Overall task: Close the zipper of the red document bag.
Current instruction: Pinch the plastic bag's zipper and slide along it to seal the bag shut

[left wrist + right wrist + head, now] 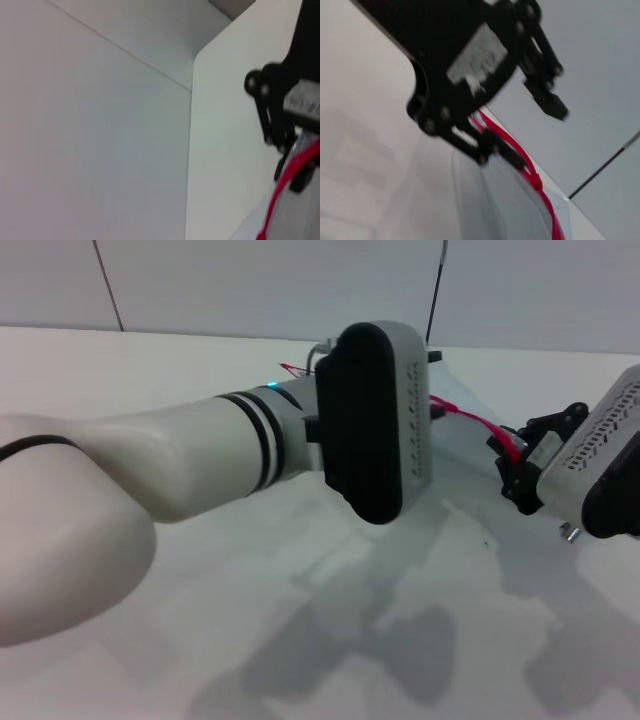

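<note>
Both grippers meet at the thin bright red zipper (470,418).
You see the right gripper (512,462) clenched on it; the left gripper's (507,150) jaws are opening at the flat translucent red document bag's (495,200) red edge.

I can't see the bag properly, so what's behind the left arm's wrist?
Behind the left gripper, only the red zipper and a pale corner of the red document bag show, reaching the right gripper. The rest is covered.
</note>
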Tool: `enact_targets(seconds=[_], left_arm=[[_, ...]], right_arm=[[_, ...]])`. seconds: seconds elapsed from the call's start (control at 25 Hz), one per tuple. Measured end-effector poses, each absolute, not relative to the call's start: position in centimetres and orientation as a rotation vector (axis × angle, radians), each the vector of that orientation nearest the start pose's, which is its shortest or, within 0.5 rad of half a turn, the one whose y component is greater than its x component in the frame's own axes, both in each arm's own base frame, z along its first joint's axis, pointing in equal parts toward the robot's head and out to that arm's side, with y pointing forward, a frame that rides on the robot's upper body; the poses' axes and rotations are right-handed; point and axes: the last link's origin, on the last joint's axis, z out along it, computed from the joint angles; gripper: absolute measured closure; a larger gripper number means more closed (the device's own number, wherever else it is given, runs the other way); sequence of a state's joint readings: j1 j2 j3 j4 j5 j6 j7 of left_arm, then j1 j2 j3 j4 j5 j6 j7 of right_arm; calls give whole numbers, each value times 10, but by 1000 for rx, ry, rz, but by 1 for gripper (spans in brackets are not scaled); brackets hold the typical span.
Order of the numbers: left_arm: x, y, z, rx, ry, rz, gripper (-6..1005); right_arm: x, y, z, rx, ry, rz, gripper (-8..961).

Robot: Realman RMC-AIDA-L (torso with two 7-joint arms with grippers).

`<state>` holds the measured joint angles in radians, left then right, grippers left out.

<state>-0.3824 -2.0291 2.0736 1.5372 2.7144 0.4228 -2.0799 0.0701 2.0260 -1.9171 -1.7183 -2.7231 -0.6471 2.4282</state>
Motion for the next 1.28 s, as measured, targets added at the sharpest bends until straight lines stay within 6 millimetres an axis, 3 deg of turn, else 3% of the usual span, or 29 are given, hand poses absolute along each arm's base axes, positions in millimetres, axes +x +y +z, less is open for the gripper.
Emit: enact_targets(seconds=[0.2,0.52,0.96,1.28], left_arm=[[-80,338,-74,-2252,707,37,421],[-82,337,-77,-2259,708,38,304],[-90,339,-80,-2273,693,64,322],[-89,340,-81,-2272,701,62,516]], right_arm=[[164,312,-19,-2293,96,-57,902],[161,311,-19,-2293,79,-50,901],[160,310,-19,-2291,67,-46,902],[160,310,-19,-2292,65,-47,902]])
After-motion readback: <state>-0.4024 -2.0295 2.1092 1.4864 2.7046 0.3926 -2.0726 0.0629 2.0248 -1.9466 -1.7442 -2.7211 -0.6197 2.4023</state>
